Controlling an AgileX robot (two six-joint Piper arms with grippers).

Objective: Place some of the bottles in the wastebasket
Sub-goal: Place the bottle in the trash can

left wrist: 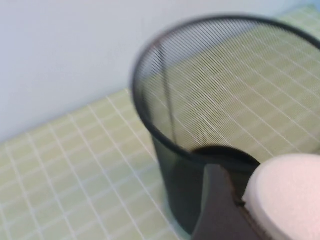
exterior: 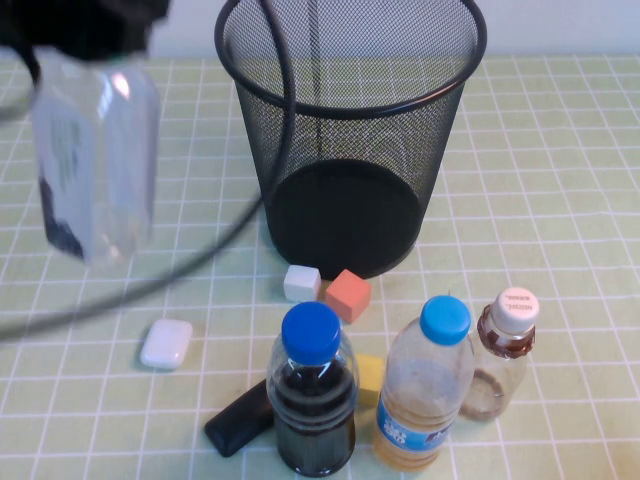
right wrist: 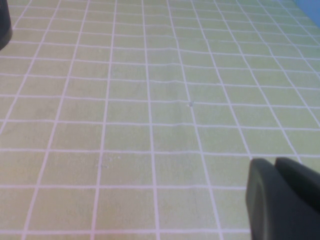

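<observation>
Green squares with white lines cover the table (exterior: 560,180), and a pale wall runs behind it.

I count four bottles and one wastebasket (exterior: 350,140). The black mesh bin stands at the top middle of the high view, mouth up.

One clear bottle (exterior: 95,160) hangs in the air at the upper left, blurred, standing tall with its long side up and down. My left gripper (exterior: 85,30) has hold of it from the top, jaws partly closed round its white cap (left wrist: 287,197).

Three bottles stand upright in a row at the bottom: a dark one with a blue cap (exterior: 312,395), a yellowish one with a light-blue cap (exterior: 425,385), and the short brown bottle (exterior: 500,355) at the right end.

My right gripper (right wrist: 282,197) hangs low over bare table, jaws fully closed on nothing.
</observation>
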